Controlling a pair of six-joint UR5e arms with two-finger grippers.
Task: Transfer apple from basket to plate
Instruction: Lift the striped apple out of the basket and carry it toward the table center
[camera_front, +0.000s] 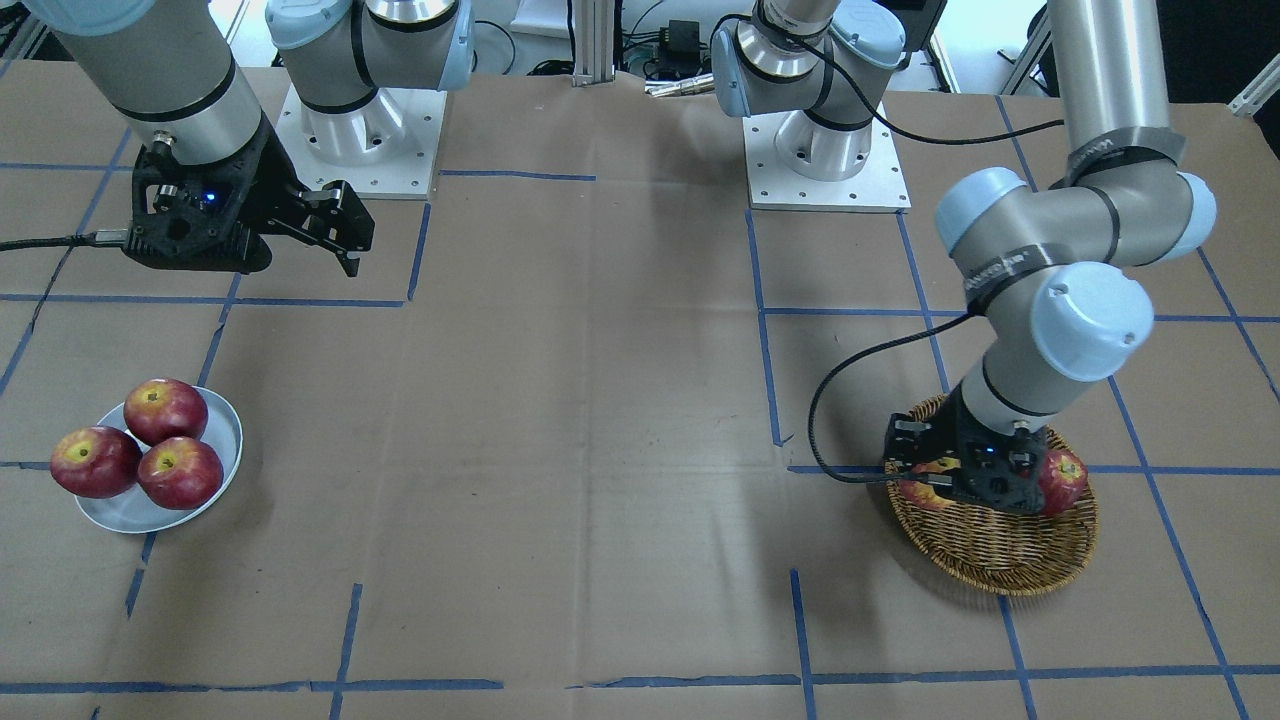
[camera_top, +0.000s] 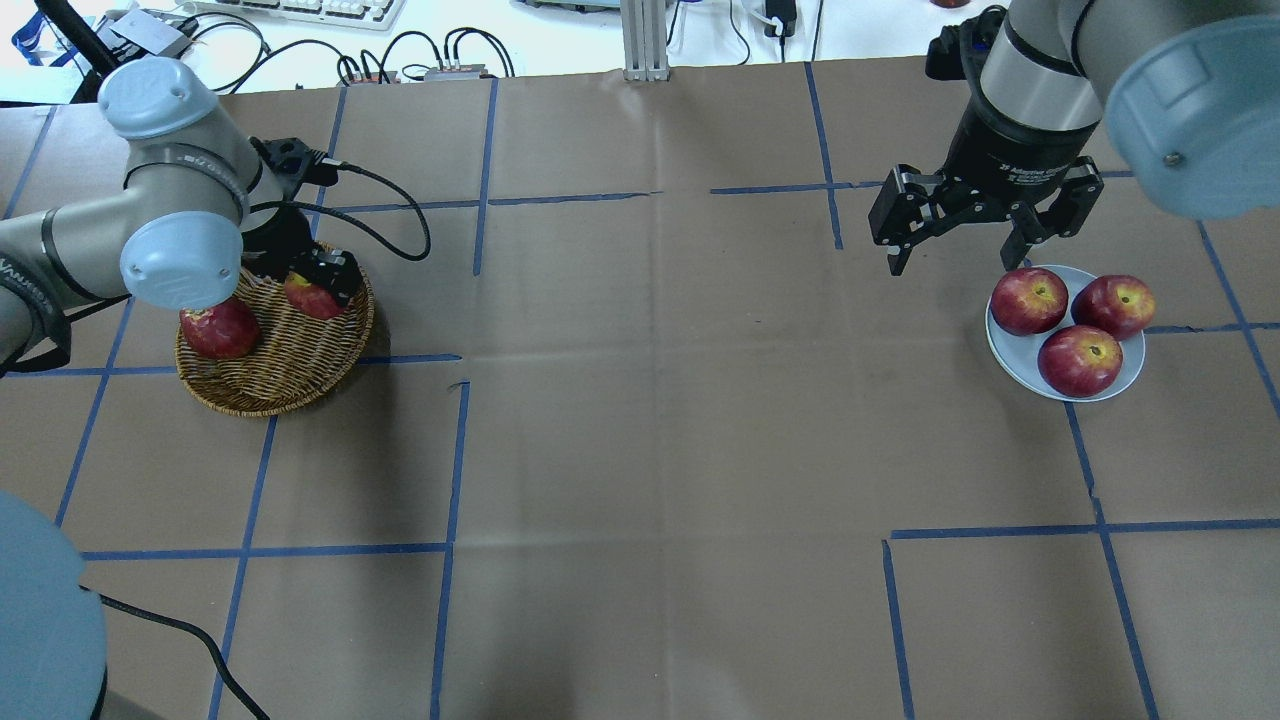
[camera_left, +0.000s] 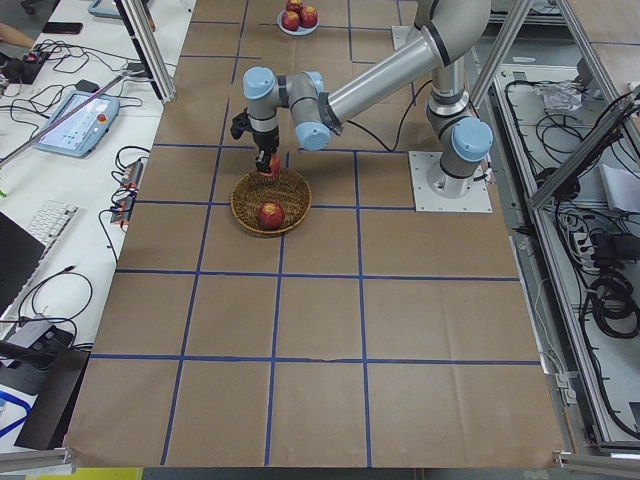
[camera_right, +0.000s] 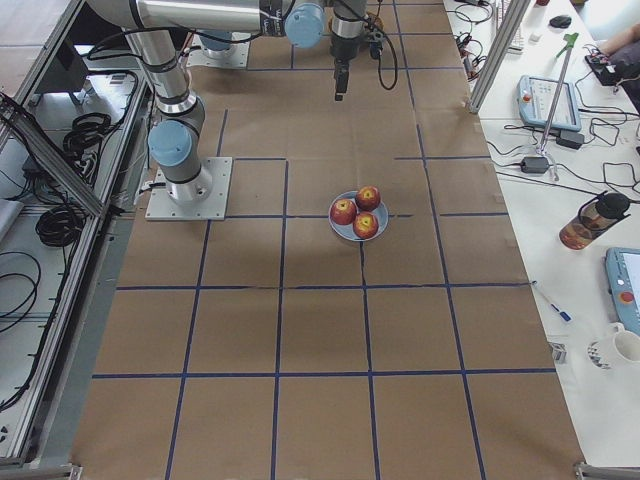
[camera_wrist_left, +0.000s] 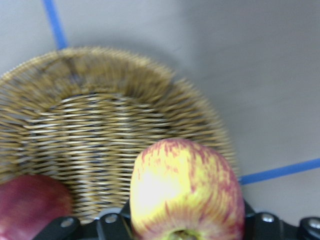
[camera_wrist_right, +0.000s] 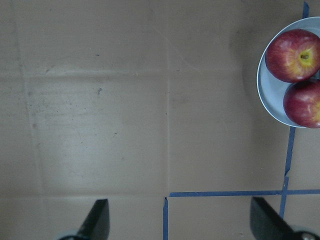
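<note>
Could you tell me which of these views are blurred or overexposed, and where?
Left wrist view: the apple is close and soft, with a washed-out patch on its yellow side, and the basket weave is smeared. Right wrist view: sharp, the plate cropped at the right edge. Overhead view: the far background is blown out.

this is a robot lab. two big robot arms (camera_front: 1060, 250) are bolted on metal plates (camera_front: 420, 150) to a table (camera_top: 640, 400) covered in brown paper with blue tape lines (camera_top: 450, 470). at the left edge of the left side view sit a white keyboard (camera_left: 45, 225) and a control tablet (camera_left: 75, 118). black cables (camera_right: 50, 220) pile up at the left of the right side view.
</note>
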